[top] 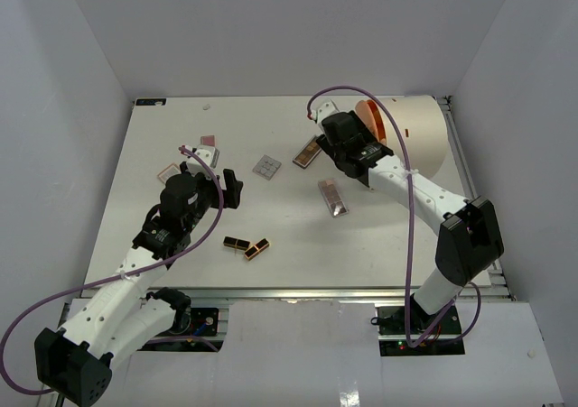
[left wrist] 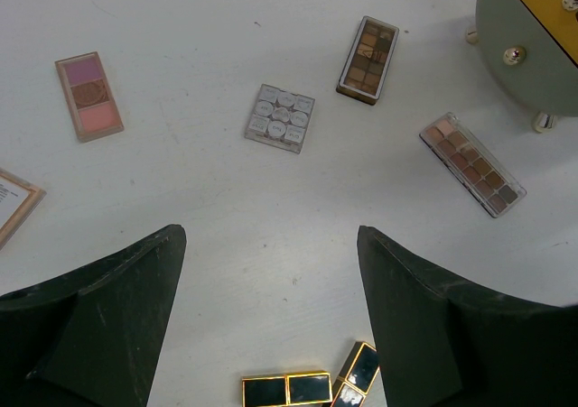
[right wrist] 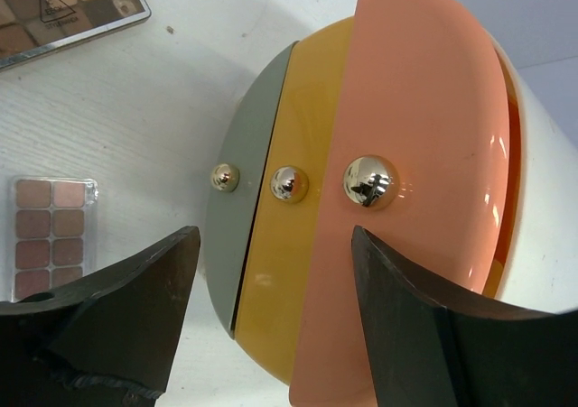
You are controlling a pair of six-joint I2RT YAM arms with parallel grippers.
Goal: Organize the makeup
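**Makeup spread left of cylinder; both grippers wide, nothing held**

A white table (top: 298,245) enclosed by plain white walls (top: 271,28) is recorded. A large cream cylinder (top: 420,141) is lying on its side at the far right corner and is taken as the reference. In the right wrist view its end is seen to have three overlapping fronts (right wrist: 424,154), peach, yellow and grey, each fitted with a gold knob (right wrist: 370,180).

The right gripper (right wrist: 274,237) is held directly before those fronts. Its jaws are spread wide and nothing is gripped. The knobs are seen just beyond the jaws; contact cannot be told.

A brown eyeshadow palette (top: 307,152) is lying just left of the cylinder's front, beside the right gripper. A long nude palette (top: 333,197) is found left of the cylinder and nearer the arm bases. A grey square palette (top: 266,165) is placed further left of the cylinder, beyond the brown one. A pink palette (top: 208,140) and a framed flat palette (top: 170,168) are noted well apart from the cylinder, toward the far left.

The left gripper (left wrist: 269,245) is hovering well left of the cylinder, jaws wide and empty. The grey square palette is seen ahead of its open jaws. Two black-and-gold lipstick tubes (left wrist: 287,389) are lying close together just behind them, on the side toward the arm bases. The tubes are seen to touch each other.
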